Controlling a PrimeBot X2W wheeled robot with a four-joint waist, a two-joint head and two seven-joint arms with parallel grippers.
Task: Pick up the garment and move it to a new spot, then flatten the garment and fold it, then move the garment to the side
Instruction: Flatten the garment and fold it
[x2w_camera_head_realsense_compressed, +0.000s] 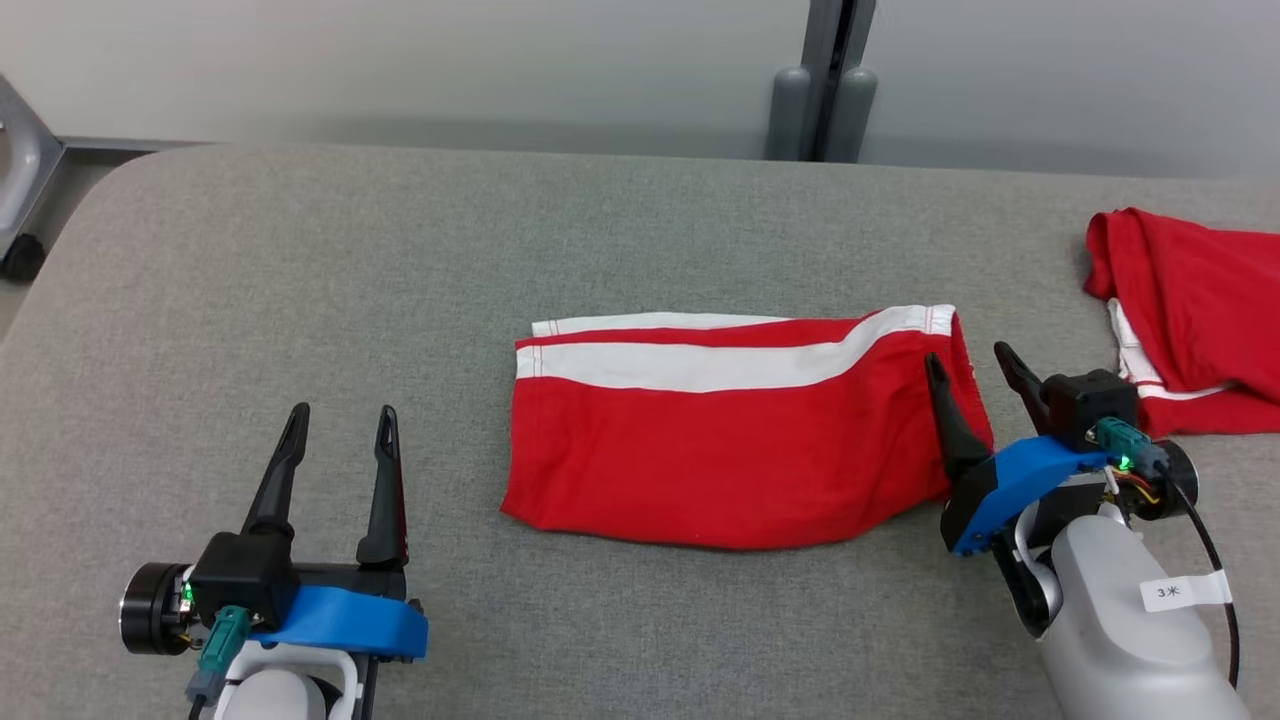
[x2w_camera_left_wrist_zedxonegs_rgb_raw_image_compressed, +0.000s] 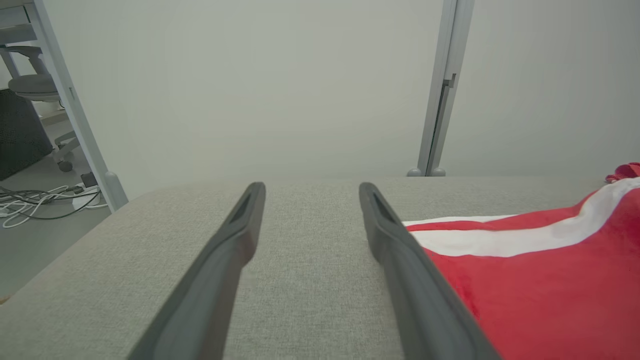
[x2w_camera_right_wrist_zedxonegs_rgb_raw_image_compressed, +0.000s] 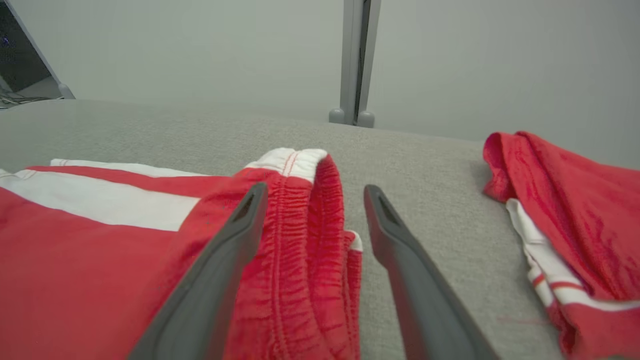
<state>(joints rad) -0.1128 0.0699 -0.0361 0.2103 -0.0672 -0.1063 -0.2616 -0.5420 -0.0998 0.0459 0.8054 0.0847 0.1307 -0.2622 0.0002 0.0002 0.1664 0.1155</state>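
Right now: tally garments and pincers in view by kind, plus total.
Red-and-white garments: 2 (folded garment at centre, bunched garment at far right)
Pincers: 2 (left pincer, right pincer, both open)
Total: 4

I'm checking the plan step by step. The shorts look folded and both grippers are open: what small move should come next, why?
Probably shut the right gripper on the waistband end of the shorts. They lie folded flat, and its open fingers straddle that elastic edge, so a grip there would let it slide them aside. The left gripper stands open, clear of the cloth.
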